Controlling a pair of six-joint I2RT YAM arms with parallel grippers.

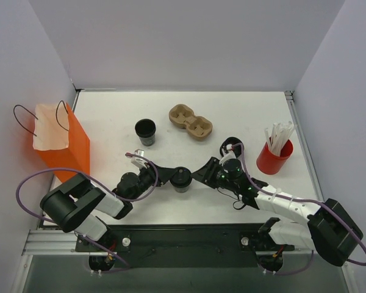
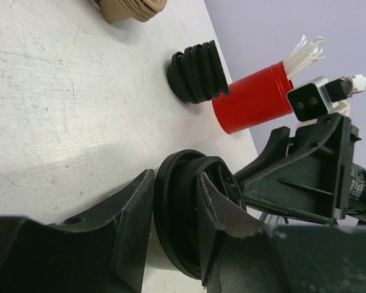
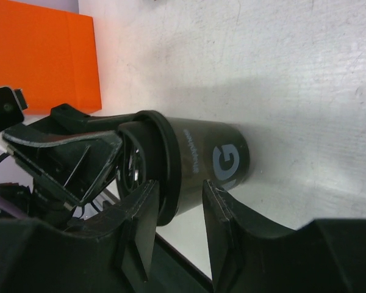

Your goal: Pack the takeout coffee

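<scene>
Two robot arms meet at one small cup on a white table (image 1: 250, 116), viewed from above. Shows the takeout coffee (image 1: 182, 179), a small black cup with its black lid on, upright just toward 6 o'clock from the middle. Shows the left gripper (image 2: 175, 210) extended from 9 o'clock, narrowed onto the lid rim and seemingly clamping it. Shows the right gripper (image 3: 180, 213) extended from 3 o'clock, fingers (image 3: 141, 220) straddling the same rim at a narrow setting; cannot tell whether pressing or merely close. Places the orange bag (image 1: 70, 146) at 9 o'clock, well apart from the cup, mouth open upward. Places a lidless black cup (image 1: 145, 130) and a cardboard carrier (image 1: 191, 121) toward 12 o'clock, a red cup of stirrers (image 1: 274, 160) at 3 o'clock, and a stack of loose lids (image 2: 198, 70) beside it.

Probably most at risk: the lid, through a lift by the rim alone, with the cup left behind or spilled. Could also tip or crush the paper wall through uneven pulling by two opposed arms. Might knock wrist against wrist, given such crowding around one small thing. Later, may snag the bag handles or topple the light bag on a low approach
</scene>
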